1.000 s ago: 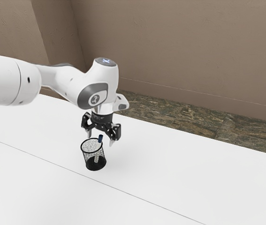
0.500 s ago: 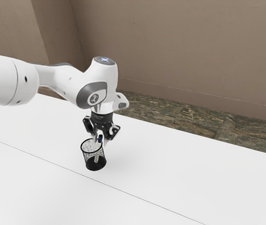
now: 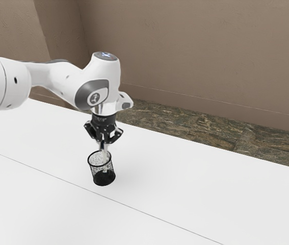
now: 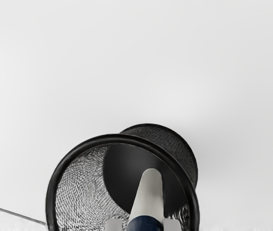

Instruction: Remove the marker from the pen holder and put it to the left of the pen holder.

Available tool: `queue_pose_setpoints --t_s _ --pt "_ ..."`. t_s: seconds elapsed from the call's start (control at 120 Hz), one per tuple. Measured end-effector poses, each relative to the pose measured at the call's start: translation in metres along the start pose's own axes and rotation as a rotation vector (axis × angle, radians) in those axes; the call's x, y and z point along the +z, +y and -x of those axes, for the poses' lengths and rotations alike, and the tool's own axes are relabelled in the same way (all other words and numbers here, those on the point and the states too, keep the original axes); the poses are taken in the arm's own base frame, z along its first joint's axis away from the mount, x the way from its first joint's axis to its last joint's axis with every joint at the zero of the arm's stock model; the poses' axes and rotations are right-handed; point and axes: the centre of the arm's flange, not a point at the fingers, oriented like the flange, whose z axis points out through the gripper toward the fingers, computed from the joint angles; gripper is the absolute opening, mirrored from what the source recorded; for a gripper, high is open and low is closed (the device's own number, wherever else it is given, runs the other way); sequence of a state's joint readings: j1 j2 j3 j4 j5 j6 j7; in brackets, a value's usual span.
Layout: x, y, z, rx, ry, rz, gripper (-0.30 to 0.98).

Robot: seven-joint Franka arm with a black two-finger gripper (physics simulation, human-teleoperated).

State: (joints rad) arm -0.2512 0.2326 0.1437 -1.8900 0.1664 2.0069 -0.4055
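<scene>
- Here's the gripper (image 3: 103,145), right above the pen holder (image 4: 51,197), closed down to the marker's width, its fingers (image 4: 171,224) on either side of the blue cap (image 4: 145,225); that looks like a proper grip!
- And the marker (image 4: 149,195)? Cap above the pen holder's mouth, pale barrel pointing down into it, lower end inside the mesh wall. Not out yet!
- The pen holder itself stands upright on the table (image 3: 195,189).
- This looks like the lift, and it wants to go straight up. Swing sideways too soon and the barrel catches the rim (image 3: 90,163), dragging the pen holder along or tipping it over.
- Watch that hold, too: it's all up at the cap end. A knock against the mesh could twist the marker or slide it loose, and back into the pen holder it drops.
- Could the cap pull off in the grip? That's a risk if the barrel snags.
- Then the set-down, left of the pen holder: let go too high or on end, and a round barrel may topple and roll, perhaps back against the pen holder.
</scene>
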Motion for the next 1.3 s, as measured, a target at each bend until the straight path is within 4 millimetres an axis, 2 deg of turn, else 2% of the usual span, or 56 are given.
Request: queue_pose_setpoints --t_s 0.05,0.175,0.258,0.317,0.375,0.433,0.542,0.6,0.658,0.767,0.825,0.908,0.942,0.983,1.05,1.233,1.3 --pt "-0.014 -0.008 0.004 -0.011 0.008 0.003 -0.08" --pt "-0.086 -0.028 0.026 -0.029 0.075 0.023 -0.09" --pt "-0.122 -0.036 0.037 -0.035 0.109 0.027 -0.10" --pt "-0.135 -0.040 0.040 -0.038 0.120 0.020 -0.10" --pt "-0.138 -0.041 0.040 -0.038 0.118 0.010 -0.10" --pt "-0.136 -0.041 0.040 -0.038 0.109 0.001 -0.10" --pt "-0.120 -0.043 0.039 -0.041 0.069 -0.021 -0.10" --pt "-0.115 -0.053 0.036 -0.061 0.056 -0.026 -0.10" --pt "-0.110 -0.073 0.031 -0.097 0.042 -0.028 -0.10" --pt "-0.096 -0.133 0.019 -0.206 0.009 -0.031 -0.10" --pt "-0.062 -0.175 0.004 -0.286 -0.044 -0.041 -0.10" --pt "-0.008 -0.266 -0.003 -0.452 -0.120 -0.030 -0.10" --pt "0.008 -0.284 -0.002 -0.486 -0.138 -0.024 -0.10" --pt "0.019 -0.285 -0.003 -0.493 -0.147 -0.016 -0.10" --pt "0.025 -0.276 -0.006 -0.481 -0.140 -0.008 -0.08" --pt "0.027 -0.269 -0.010 -0.473 -0.120 0.020 0.32" --pt "0.015 -0.266 -0.009 -0.464 -0.098 0.029 0.42"
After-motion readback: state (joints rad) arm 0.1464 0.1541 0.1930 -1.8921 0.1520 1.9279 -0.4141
